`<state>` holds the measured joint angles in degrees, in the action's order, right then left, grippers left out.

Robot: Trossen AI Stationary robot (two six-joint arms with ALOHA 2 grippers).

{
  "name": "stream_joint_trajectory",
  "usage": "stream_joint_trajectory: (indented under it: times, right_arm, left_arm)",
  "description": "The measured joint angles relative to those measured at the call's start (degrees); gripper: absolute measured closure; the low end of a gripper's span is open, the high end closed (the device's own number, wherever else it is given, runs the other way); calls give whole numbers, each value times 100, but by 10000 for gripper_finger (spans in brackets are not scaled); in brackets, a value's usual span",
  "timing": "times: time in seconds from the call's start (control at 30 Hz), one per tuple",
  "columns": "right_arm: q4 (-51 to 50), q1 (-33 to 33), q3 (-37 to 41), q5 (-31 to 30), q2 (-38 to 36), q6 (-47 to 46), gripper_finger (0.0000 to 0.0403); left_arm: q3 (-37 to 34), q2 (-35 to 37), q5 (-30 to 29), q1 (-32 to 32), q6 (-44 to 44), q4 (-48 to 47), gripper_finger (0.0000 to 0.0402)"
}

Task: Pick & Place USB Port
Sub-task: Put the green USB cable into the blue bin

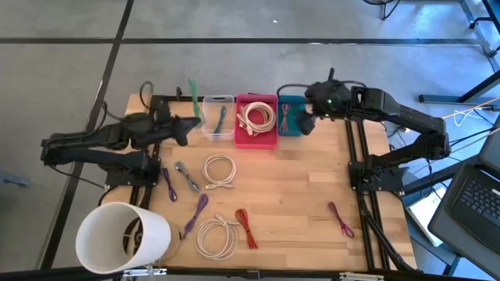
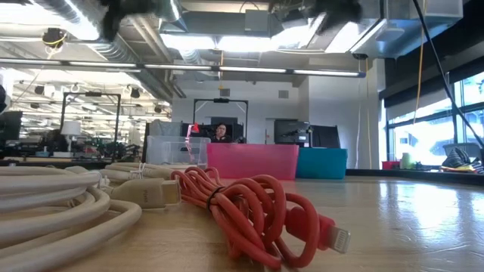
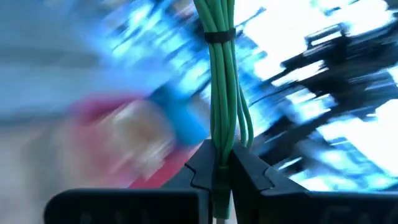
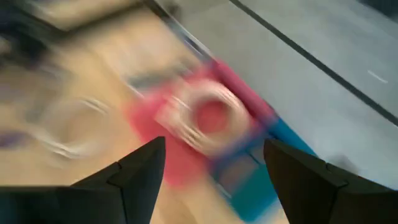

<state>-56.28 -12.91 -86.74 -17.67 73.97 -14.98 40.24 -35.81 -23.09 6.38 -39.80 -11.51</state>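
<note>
My left gripper is shut on a bundled green cable, just left of the clear bin at the table's far edge. In the left wrist view the green bundle sticks out past the fingers, bound by a black tie. My right gripper hovers open above the teal bin. Its wide-apart fingers show in the right wrist view over the pink bin, touching nothing. The pink bin holds a white cable coil. My left gripper pinches the green cable bundle between its two fingers near one end, with the fingers closed on both sides of the strands. The long part of the bundle runs on past the fingertips, lifted clear of the table.
Loose cables lie on the wooden table: two white coils, a red one, purple ones and a grey one. A white cylinder stands at the near left corner. A person sits beyond the bins.
</note>
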Motion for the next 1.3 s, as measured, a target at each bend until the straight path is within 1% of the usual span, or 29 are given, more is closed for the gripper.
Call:
stream_joint_trajectory:
  times: [0.07, 0.13, 0.2, 0.3, 0.4, 0.53, 0.67, 0.8, 0.97, 1.03, 1.1, 1.17, 1.27, 1.3]
  right_arm:
    - [798, 0, 0, 605, 0, 216, 130]
    - [1546, 2, 0, 1150, 0, 349, 130]
    - [2196, 2, 0, 1624, 22, 387, 130]
    - [3079, 5, -1, 2181, 105, 382, 130]
    - [3745, 45, -2, 2655, 264, 338, 130]
    - [4134, 165, -2, 2680, 509, 298, 130]
    - [4287, 266, 0, 2689, 748, 190, 130]
    - [4400, 320, 0, 2688, 856, 186, 130]
    - [4495, 319, 0, 2664, 861, 169, 136]
    - [4493, 319, 0, 2638, 861, 148, 156]
    - [4475, 319, 0, 2627, 861, 150, 192]
    - [4449, 319, 0, 2625, 861, 152, 244]
    - [4411, 305, 0, 2626, 861, 183, 353]
    - [4419, 291, 0, 2621, 861, 201, 372]
  left_arm:
    - [-148, -195, 422, 42, 599, 1305, 383]
    - [-187, -481, 885, 122, 1002, 2198, 383]
    - [-187, -850, 1282, 235, 1142, 2891, 383]
    - [-190, -1495, 1934, 446, 1259, 3986, 383]
    - [-153, -2157, 2572, 652, 1150, 4955, 383]
    - [322, -2907, 3160, 849, 958, 5104, 383]
    - [894, -3493, 3769, 914, 1019, 4881, 383]
    - [1348, -3847, 3989, 921, 1192, 4430, 383]
    - [1589, -4130, 4228, 921, 1255, 4263, 383]
    - [1607, -4194, 4236, 921, 1255, 4269, 383]
    - [1607, -4214, 4249, 921, 1259, 4255, 383]
    - [1607, -4207, 4261, 921, 1293, 4261, 383]
    - [1607, -4203, 4275, 920, 1314, 4261, 383]
    - [1607, -4203, 4281, 921, 1311, 4261, 379]
